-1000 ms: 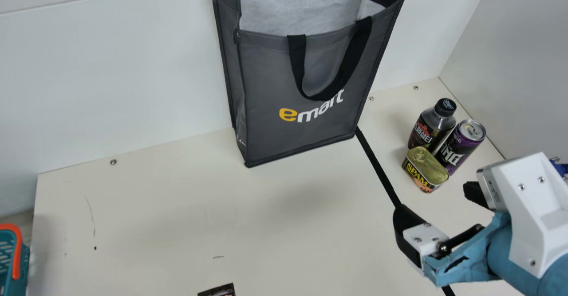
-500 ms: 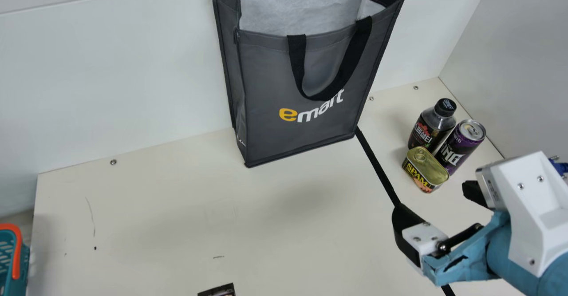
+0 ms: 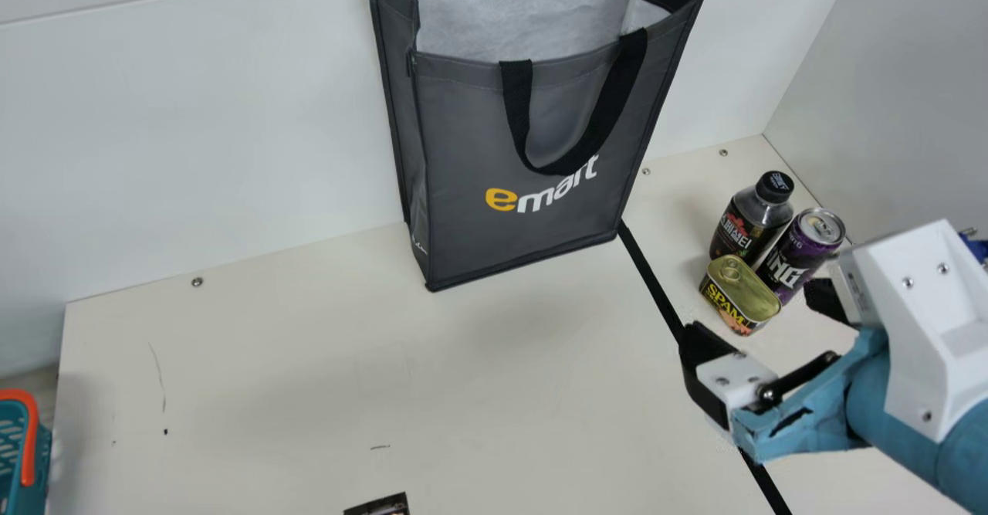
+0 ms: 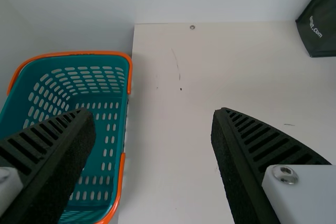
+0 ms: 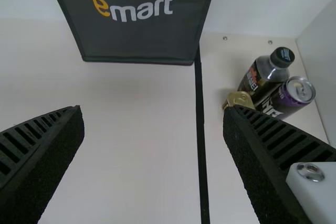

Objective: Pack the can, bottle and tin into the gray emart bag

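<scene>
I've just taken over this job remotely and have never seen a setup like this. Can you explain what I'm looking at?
The machine is a pair of teal and white robot arms at a cream table. The main view comes from a camera on a neck between them; the other two come from cameras on the wrists, each with its own two ribbed fingers in front.

The gray emart bag stands open against the back wall. Toward the table's right side, the bottle, the purple can and the tin are grouped closely. A teal basket sits beside the table's left edge.

Nothing is held: the left gripper and the right gripper are both open.
</scene>
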